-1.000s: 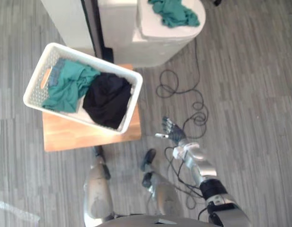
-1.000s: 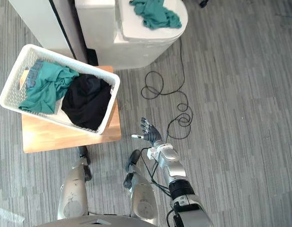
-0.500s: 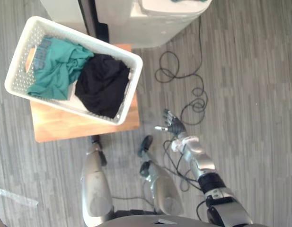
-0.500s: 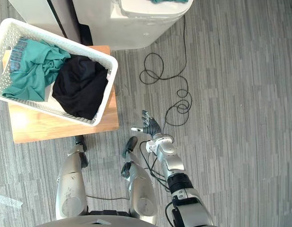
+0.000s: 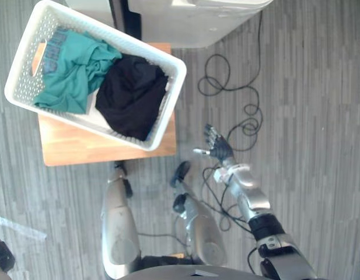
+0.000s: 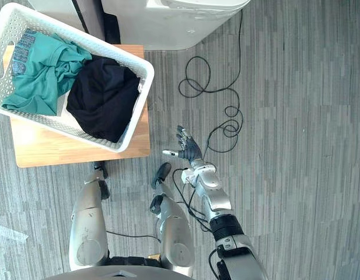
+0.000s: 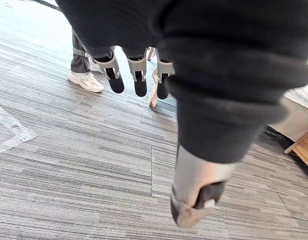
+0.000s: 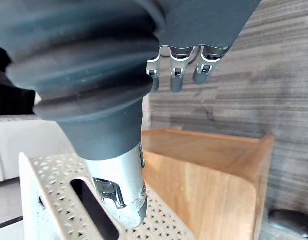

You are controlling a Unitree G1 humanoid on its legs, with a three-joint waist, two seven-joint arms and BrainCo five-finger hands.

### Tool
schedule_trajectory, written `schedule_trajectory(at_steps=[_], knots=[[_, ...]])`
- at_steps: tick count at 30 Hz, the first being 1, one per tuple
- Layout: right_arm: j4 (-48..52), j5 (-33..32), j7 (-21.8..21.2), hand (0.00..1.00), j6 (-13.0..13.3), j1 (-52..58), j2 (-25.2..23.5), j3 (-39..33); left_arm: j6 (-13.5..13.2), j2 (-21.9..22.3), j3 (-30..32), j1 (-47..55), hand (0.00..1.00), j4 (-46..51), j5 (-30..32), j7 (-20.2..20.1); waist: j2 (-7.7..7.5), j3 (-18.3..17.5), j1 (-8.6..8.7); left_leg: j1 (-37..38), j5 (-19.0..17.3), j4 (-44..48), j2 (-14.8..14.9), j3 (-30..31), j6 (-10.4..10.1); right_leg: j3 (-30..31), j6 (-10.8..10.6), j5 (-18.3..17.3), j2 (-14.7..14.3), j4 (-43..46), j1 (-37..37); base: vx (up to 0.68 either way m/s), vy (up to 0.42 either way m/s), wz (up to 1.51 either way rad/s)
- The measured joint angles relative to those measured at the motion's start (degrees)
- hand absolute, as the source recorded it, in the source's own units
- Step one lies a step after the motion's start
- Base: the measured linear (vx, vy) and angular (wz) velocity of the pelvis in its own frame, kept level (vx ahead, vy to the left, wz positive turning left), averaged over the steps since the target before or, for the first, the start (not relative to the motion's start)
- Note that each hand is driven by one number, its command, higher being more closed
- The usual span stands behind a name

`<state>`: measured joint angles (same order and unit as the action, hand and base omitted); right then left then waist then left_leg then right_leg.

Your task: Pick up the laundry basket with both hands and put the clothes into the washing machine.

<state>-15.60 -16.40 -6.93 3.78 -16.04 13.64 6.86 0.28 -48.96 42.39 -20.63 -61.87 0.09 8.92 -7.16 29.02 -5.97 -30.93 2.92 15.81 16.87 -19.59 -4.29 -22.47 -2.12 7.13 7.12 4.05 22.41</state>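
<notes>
While the right hand [image 5: 217, 149] spreads fingers near the basket [image 5: 21, 81], the left hand [image 7: 196, 172] hangs straight-fingered over floor [image 7: 69, 165].

The laundry basket [image 5: 27, 69] is of white matt plastic, its walls pierced with small holes. In it lie a green cloth [image 5: 74, 79] and a black cloth [image 5: 130, 100], both soft and creased. The table [image 5: 80, 143] is smooth light wood. The floor [image 5: 308, 116] shows grey streaked planks.

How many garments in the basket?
2: a green one at the robot's-left end of the basket, and a black one beside it at the right end. More may be hidden underneath.
</notes>
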Motion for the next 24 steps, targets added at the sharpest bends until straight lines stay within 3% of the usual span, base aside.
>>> schedule_trajectory(at_steps=[10,15,18,24], knots=[[5.9,0.6,0.8,0.00,1.1,3.6,0.0,-0.2,-1.8,2.9,-3.0,-0.6,0.00,5.0,-2.3,1.0,0.33,0.2,1.54,2.6,0.0,-1.0,-0.2,-2.7,0.1,2.7,-0.4,0.3,0.6,0.9,0.7,0.01,-0.020,-0.14],[6.6,0.6,1.3,0.00,1.1,5.2,-0.2,-0.2,-2.0,3.0,-10.2,-3.6,0.00,9.7,-2.2,1.4,0.45,-0.1,1.76,4.6,0.3,-2.2,-0.6,-3.6,0.0,2.9,-0.5,0.3,0.7,0.6,-0.8,0.02,-0.016,0.00],[8.3,0.6,1.2,0.00,1.3,6.7,-0.2,-0.2,-2.9,3.0,-11.5,-4.4,0.00,12.4,-2.0,2.0,0.84,-0.3,2.22,6.0,1.2,-4.2,-1.5,-4.0,0.1,3.0,-0.7,0.4,1.2,0.1,-1.4,0.01,-0.004,0.02],[8.2,1.0,1.1,0.00,1.3,12.3,-1.2,-2.4,-3.2,5.3,-11.8,-3.1,0.00,14.0,-1.0,2.0,2.53,-5.1,2.81,7.7,2.2,-7.2,-2.9,-4.1,-0.1,2.7,-1.3,0.2,1.6,-1.1,-2.5,0.05,-0.006,0.05]])
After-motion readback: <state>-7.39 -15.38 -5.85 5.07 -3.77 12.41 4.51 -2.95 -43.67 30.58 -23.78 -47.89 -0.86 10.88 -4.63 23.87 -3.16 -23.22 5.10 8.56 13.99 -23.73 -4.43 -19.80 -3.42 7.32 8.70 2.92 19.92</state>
